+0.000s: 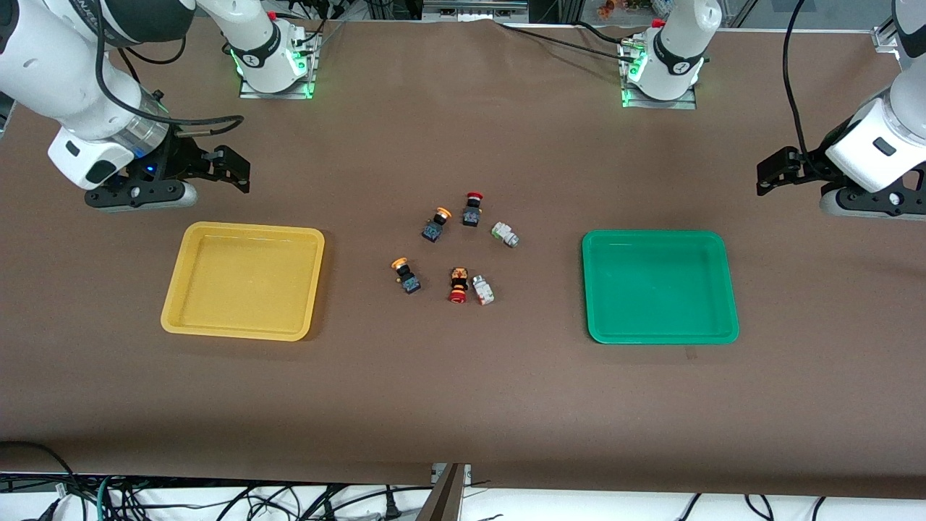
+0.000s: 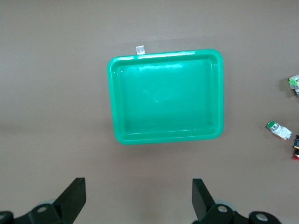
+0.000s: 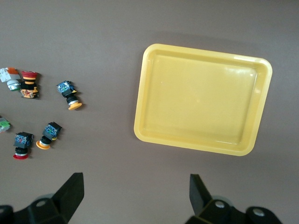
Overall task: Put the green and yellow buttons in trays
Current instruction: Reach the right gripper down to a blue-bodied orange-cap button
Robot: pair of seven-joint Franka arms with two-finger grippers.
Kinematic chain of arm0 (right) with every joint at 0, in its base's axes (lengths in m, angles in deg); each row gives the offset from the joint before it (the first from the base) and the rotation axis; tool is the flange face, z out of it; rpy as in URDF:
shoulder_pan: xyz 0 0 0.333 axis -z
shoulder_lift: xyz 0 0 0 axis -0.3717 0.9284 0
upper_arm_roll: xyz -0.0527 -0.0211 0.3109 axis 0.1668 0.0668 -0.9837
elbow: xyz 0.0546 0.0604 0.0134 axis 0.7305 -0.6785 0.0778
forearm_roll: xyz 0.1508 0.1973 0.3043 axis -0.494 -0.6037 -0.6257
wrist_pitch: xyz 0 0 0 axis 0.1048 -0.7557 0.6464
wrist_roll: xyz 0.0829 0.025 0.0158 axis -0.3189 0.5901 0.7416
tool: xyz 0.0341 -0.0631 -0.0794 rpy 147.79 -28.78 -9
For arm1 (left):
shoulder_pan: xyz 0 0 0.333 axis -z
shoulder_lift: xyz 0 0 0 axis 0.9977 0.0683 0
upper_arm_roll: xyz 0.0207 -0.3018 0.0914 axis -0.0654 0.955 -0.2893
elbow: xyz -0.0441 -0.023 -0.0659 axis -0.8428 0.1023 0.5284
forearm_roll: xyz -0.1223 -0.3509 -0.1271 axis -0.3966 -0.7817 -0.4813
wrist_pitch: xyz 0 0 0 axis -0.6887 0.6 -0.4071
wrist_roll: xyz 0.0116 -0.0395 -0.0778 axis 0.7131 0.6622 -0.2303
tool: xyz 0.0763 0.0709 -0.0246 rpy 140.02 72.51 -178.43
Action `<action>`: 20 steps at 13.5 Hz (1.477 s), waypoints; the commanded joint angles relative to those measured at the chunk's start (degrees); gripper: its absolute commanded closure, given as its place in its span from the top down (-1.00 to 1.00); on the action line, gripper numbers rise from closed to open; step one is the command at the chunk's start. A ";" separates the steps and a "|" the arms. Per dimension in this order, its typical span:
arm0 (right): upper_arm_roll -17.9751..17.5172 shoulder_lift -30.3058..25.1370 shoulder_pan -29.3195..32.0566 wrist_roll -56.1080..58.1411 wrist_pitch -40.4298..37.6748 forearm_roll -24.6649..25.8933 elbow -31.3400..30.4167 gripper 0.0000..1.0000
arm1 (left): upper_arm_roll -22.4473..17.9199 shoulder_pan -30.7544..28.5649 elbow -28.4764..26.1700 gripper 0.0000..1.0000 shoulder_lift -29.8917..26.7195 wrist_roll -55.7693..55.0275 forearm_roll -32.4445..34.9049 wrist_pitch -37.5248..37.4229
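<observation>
The yellow tray [image 1: 242, 281] lies toward the right arm's end and the green tray [image 1: 660, 286] toward the left arm's end; both are empty. Between them lie two orange-yellow-capped buttons [image 1: 438, 224] [image 1: 405, 275] and two pale greenish buttons [image 1: 505, 234] [image 1: 483, 289]. My right gripper [image 1: 233, 170] is open and empty over bare table beside the yellow tray [image 3: 201, 100]. My left gripper [image 1: 770, 175] is open and empty over bare table beside the green tray [image 2: 166, 95]. The right wrist view shows the yellow buttons [image 3: 69, 94] [image 3: 47, 135]. The left wrist view shows the pale ones [image 2: 279, 130] [image 2: 293, 83].
A red-capped dark switch [image 1: 472, 208] and a red-capped switch with an orange-black body [image 1: 457, 285] lie among the buttons. The arm bases [image 1: 275, 58] [image 1: 662, 69] stand at the table's back edge. Brown table surface lies around the trays.
</observation>
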 commanded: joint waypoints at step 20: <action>0.01 42.80 -20.56 -9.64 45.31 4.96 6.00 0.85 | -0.57 0.66 1.44 1.00 0.90 1.02 -1.02 -0.17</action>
